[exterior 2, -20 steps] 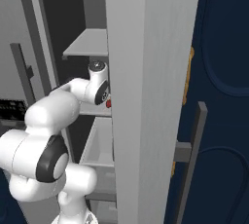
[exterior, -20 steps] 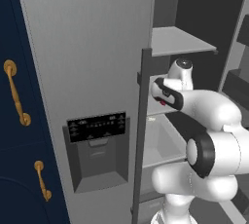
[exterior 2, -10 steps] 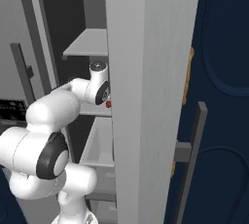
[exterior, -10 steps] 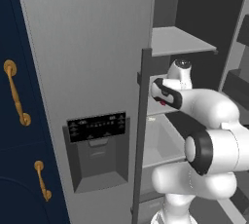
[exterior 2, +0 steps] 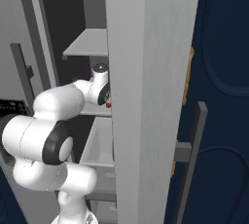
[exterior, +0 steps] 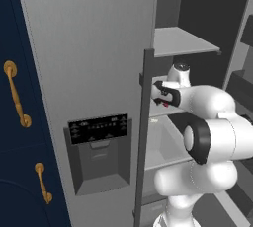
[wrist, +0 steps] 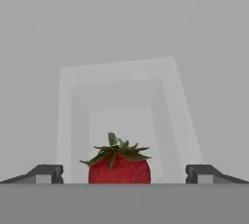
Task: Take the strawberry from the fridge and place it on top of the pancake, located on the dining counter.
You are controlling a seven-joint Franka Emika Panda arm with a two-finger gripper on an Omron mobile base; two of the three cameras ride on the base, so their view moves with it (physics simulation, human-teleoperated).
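The strawberry [wrist: 119, 168], red with a green leafy top, sits on a grey fridge shelf [wrist: 121, 121] right in front of the hand. My gripper [wrist: 124, 173] is open, and its two dark fingertips [wrist: 46, 173] stand wide apart on either side of the fruit without touching it. In the left base view the arm reaches into the open fridge [exterior: 94, 48], with the hand [exterior: 165, 94] just under a shelf [exterior: 183, 41]. A small red spot [exterior 2: 108, 104] shows at the hand in the right base view. The pancake and the dining counter are out of view.
The fridge's open right door [exterior 2: 151, 96] stands close beside the arm and hides part of the hand. The left door's bar handle [exterior: 143, 137] and black control panel [exterior: 99, 127] lie left of the arm. Navy cabinets with gold handles [exterior: 15, 95] flank the fridge.
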